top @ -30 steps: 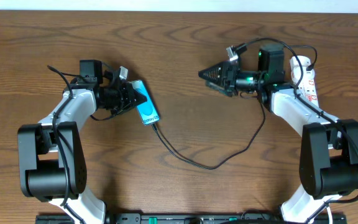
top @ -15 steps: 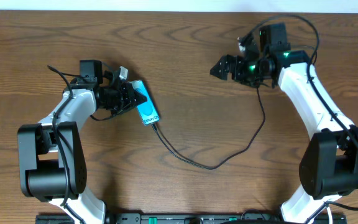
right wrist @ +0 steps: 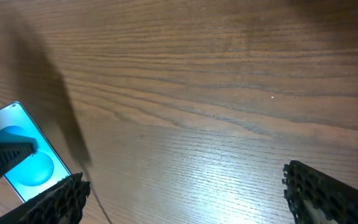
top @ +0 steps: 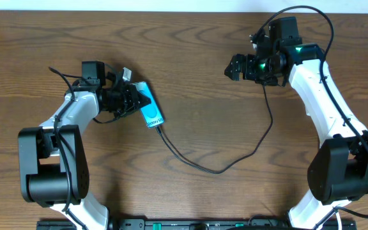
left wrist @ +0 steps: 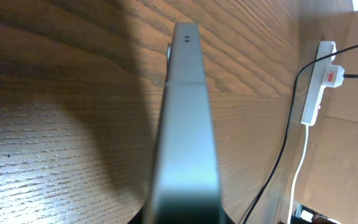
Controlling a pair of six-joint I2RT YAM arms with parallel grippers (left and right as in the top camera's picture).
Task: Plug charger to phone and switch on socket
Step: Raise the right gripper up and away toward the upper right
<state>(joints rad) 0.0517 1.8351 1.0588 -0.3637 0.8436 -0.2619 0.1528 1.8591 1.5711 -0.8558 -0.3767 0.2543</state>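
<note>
So the left gripper [top: 135, 102] is clamped on the phone [top: 151, 110], pinching it by its upper end, toward the left-hand side of the counter [top: 190, 57]. The screen is lit teal-blue with a darker oval in the middle. There's a strip of small white writing on it, but from overhead it's too tiny to make out. In the left wrist view you only get the phone edge-on, a grey slab running up the middle of the shot. The charger [top: 217, 170] meets the phone's lower end and looks plugged in, though I can't swear the tip is fully seated from this angle. From there the thin black cable loops down across the wood and climbs back up under the right arm. The right gripper [top: 233, 66] hangs over the far right part of the counter, fingers spread wide and holding nothing. Its own camera shows bare wood grain between the two fingertips [right wrist: 64, 198], with the phone's screen peeking in at lower left. The socket [left wrist: 319, 78] only shows in the left wrist view — a white strip at the far right, with a small red patch [left wrist: 333, 76] that might be a label or a switch. I can't read anything on it. Its white lead [left wrist: 302, 155] trails off toward the bottom of the shot.
</note>
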